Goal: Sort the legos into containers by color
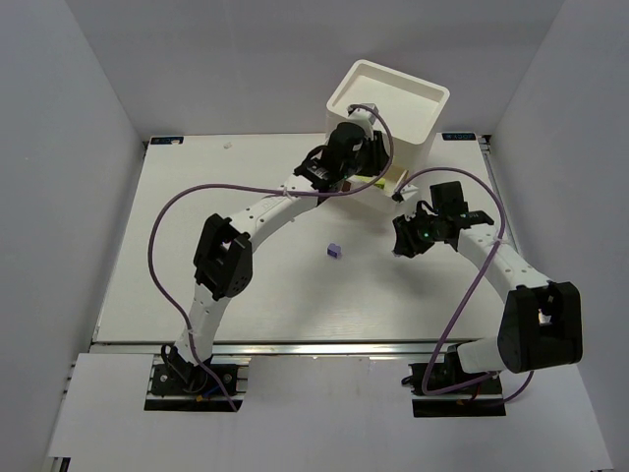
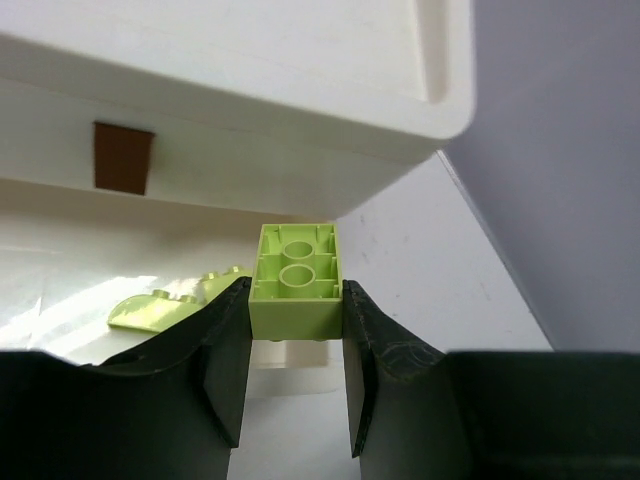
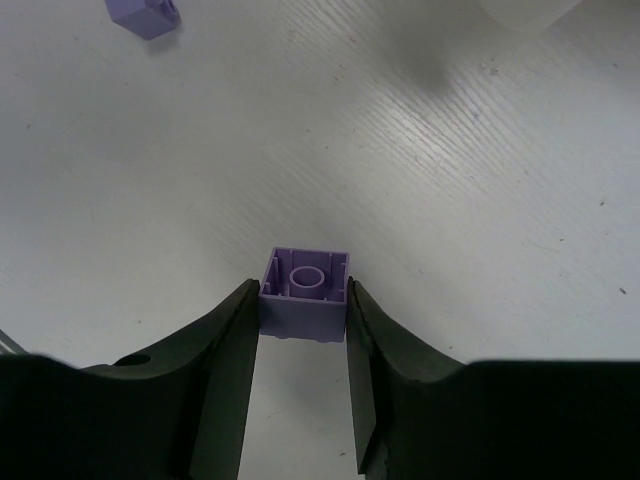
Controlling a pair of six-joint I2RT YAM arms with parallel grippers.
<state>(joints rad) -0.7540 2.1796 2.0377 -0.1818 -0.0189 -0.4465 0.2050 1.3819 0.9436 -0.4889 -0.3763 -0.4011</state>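
Observation:
My left gripper is shut on a lime yellow-green lego, studs down, in front of the white drawer unit. Just below and to its left, more lime legos lie on what looks like a pulled-out drawer. The drawer above it shows a brown handle. My right gripper is shut on a pale purple lego, held underside up above the bare table. From above, the left gripper is at the unit's front and the right gripper lies to its lower right.
A loose purple lego lies mid-table, also at the top left of the right wrist view. The drawer unit stands at the table's far edge. White walls enclose the table on three sides.

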